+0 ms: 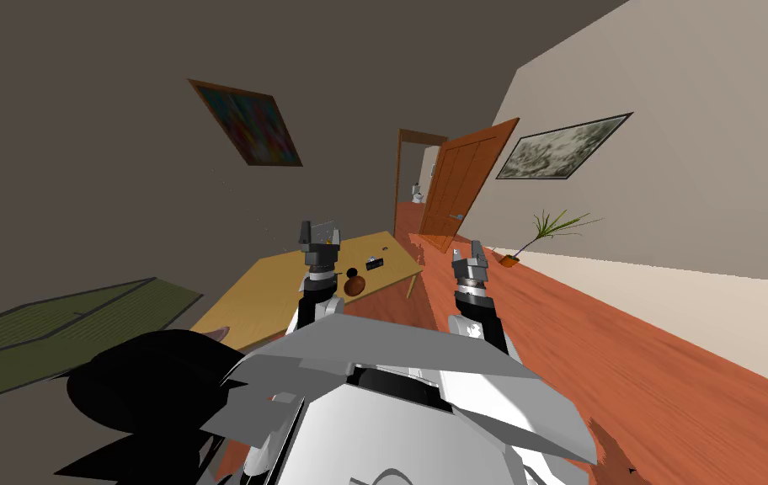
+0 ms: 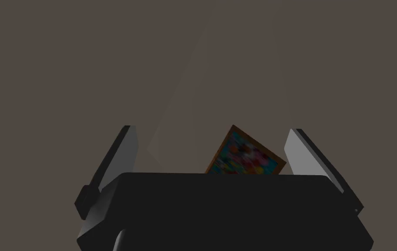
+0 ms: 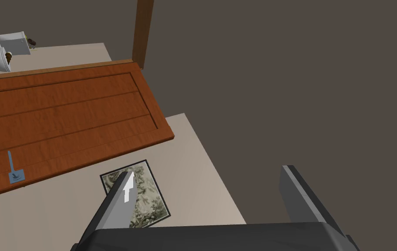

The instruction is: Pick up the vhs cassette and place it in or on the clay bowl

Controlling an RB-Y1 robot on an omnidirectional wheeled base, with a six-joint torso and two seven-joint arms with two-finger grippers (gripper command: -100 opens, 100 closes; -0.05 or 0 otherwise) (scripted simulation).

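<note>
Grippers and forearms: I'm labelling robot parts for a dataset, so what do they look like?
Both sides match. The left gripper and right gripper each have two thin, flat, light grey, blade-like fingers rising from a dark boxy body. Below each is a wrist banded in grey and black. The left forearm and right forearm are white shells with black joints.

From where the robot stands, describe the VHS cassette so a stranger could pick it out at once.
Find the light wooden table, left of the open door. Near its far right corner, beyond the brown bowl, lies the cassette. It alone is flat, black and rectangular; the bowl is round.
</note>
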